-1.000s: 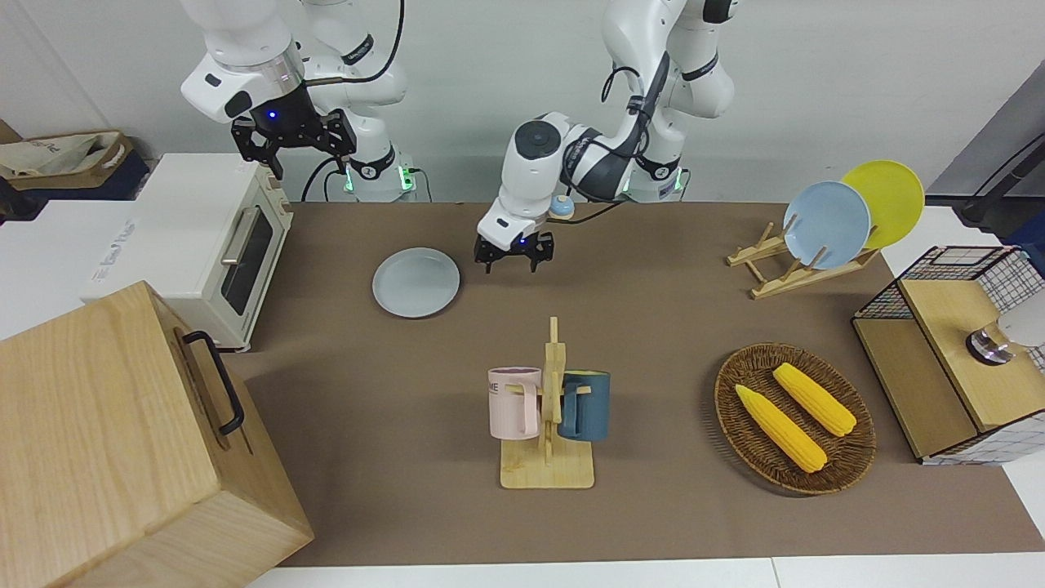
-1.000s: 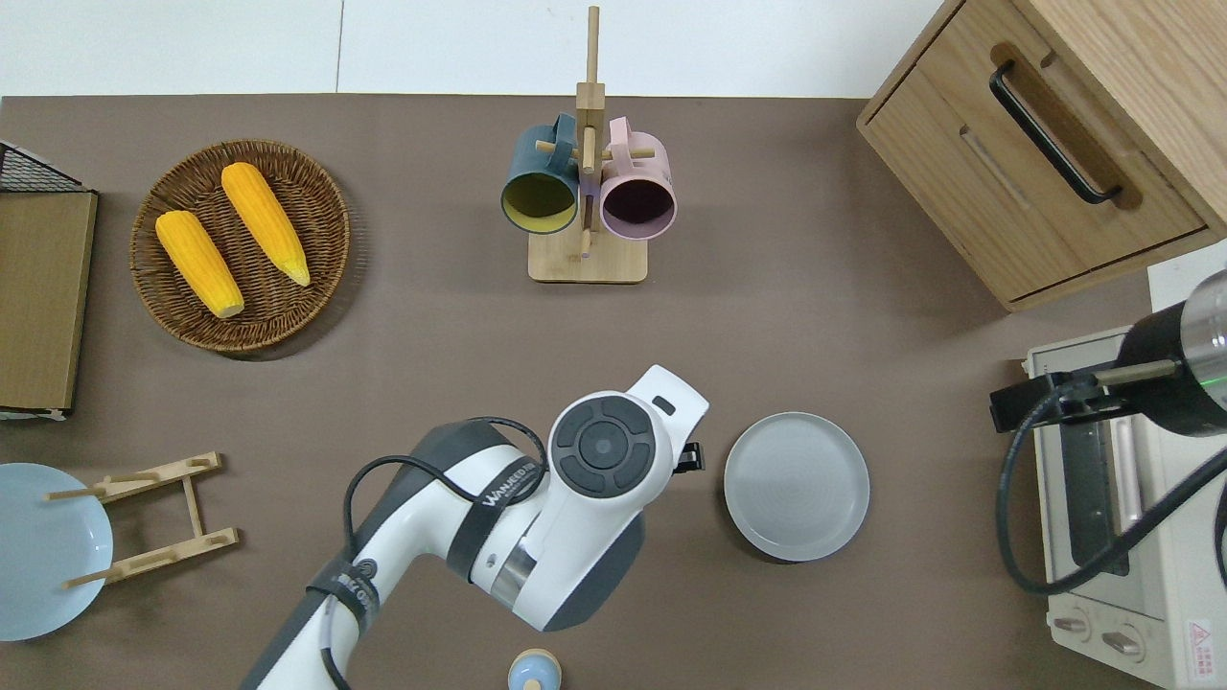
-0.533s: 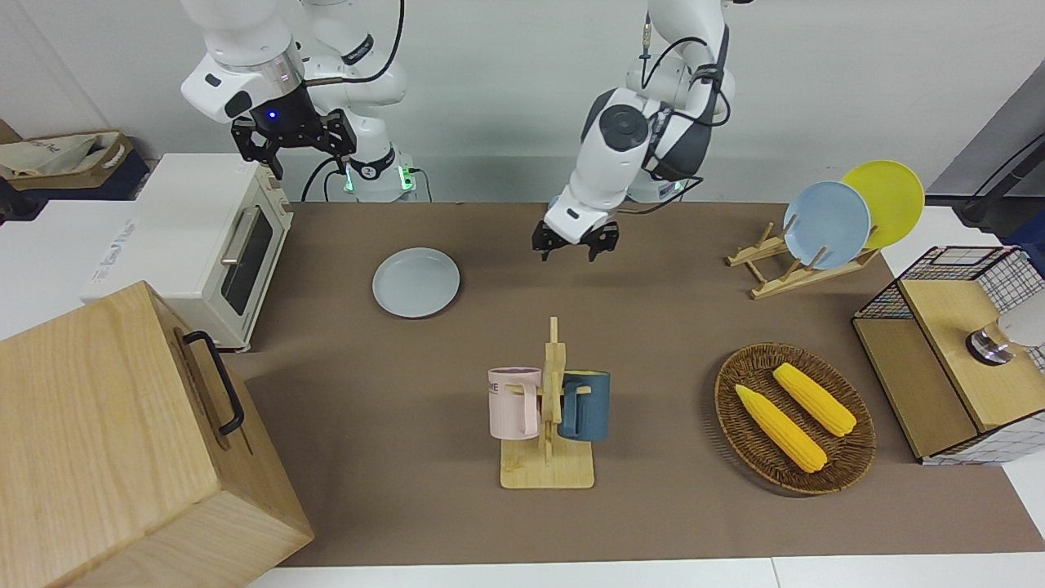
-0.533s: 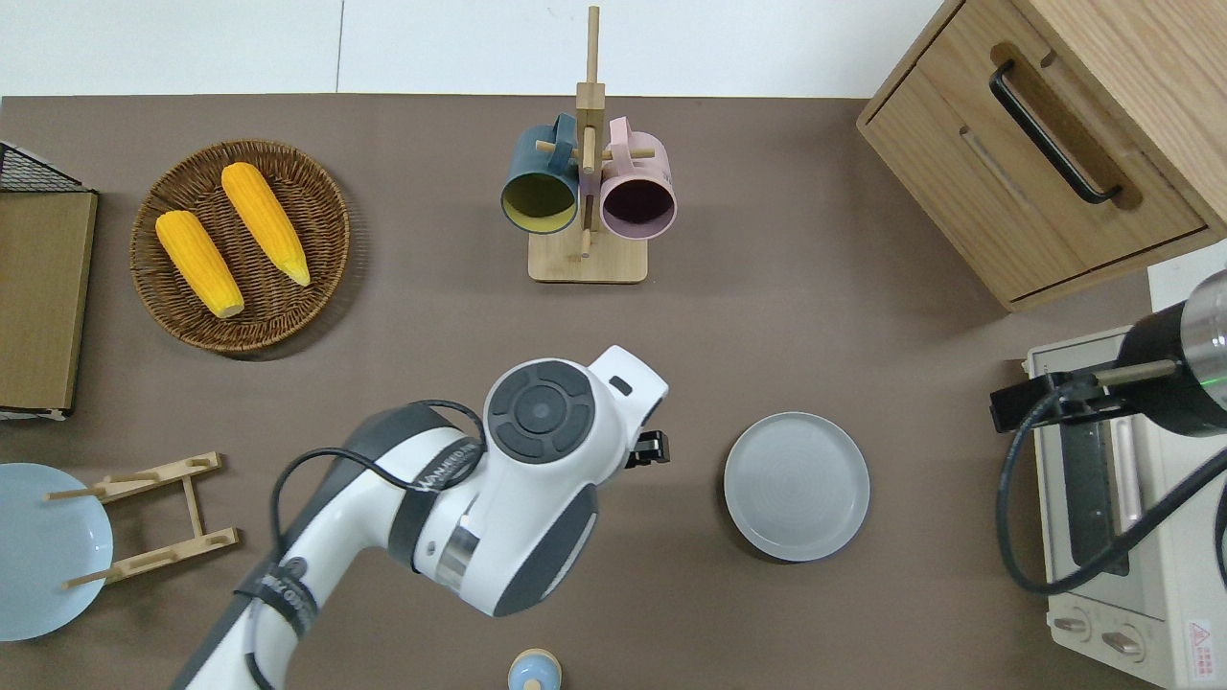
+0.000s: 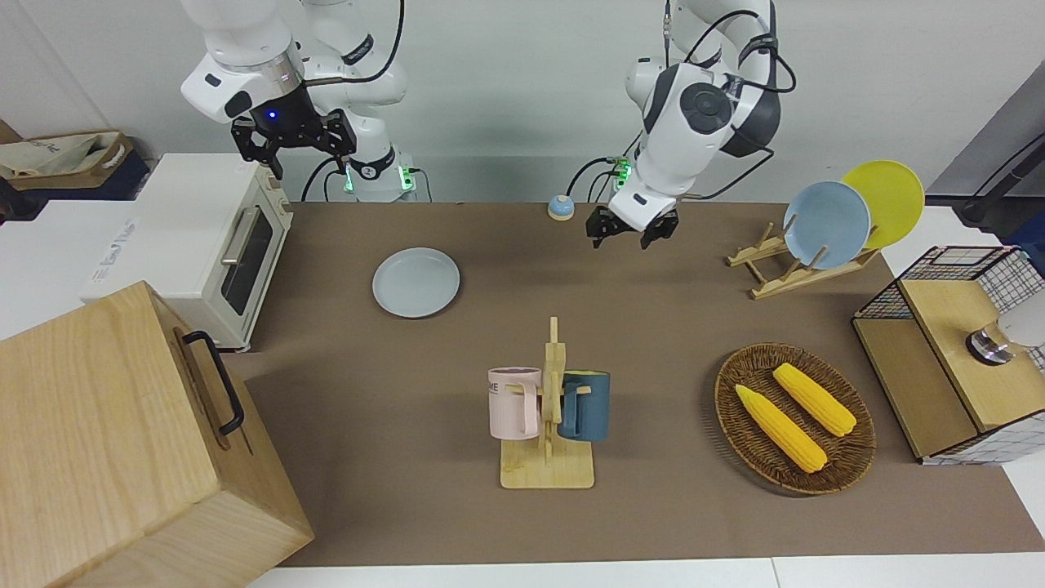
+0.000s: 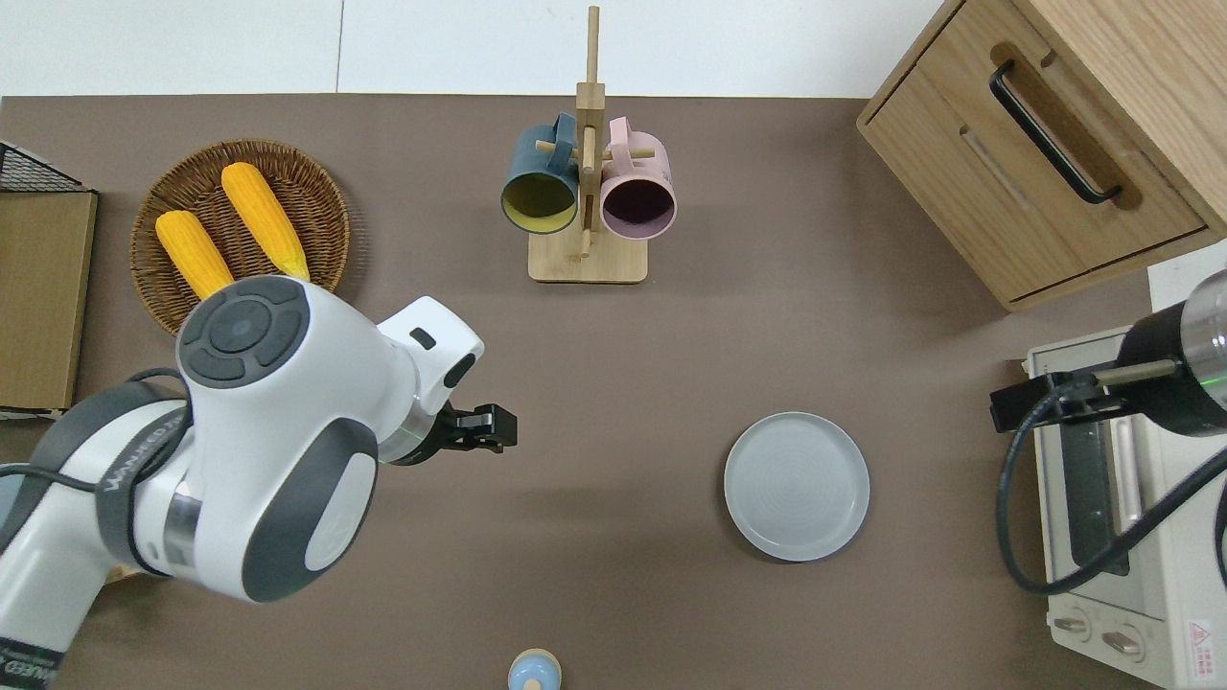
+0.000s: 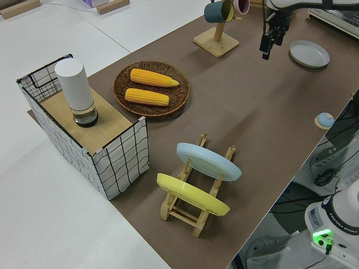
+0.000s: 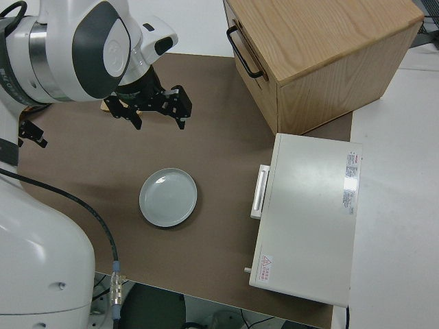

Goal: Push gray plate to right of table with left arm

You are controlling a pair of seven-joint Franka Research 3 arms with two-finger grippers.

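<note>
The gray plate [image 5: 415, 282] [image 6: 797, 486] [image 7: 309, 54] [image 8: 168, 197] lies flat on the brown table [image 5: 653, 327] [image 6: 767, 316], toward the right arm's end and close to the toaster oven. My left gripper [image 5: 622, 238] [image 6: 489, 428] [image 7: 268, 43] hangs open and empty in the air over bare cloth. It is well away from the plate, toward the left arm's end of the table. The right arm is parked, and its gripper [image 5: 310, 159] [image 8: 159, 118] is open.
A white toaster oven [image 5: 212, 237] and a wooden drawer cabinet [image 5: 106, 441] stand at the right arm's end. A mug rack [image 5: 547, 408] stands mid-table. Toward the left arm's end are a wicker basket [image 5: 796, 483] of corn, a plate rack [image 5: 804, 265] and a wire crate [image 5: 947, 351]. A small blue knob [image 5: 560, 207] sits near the robots.
The left arm has risen and swung away from beside the gray plate toward its own end of the table. The plate and the right arm have not moved.
</note>
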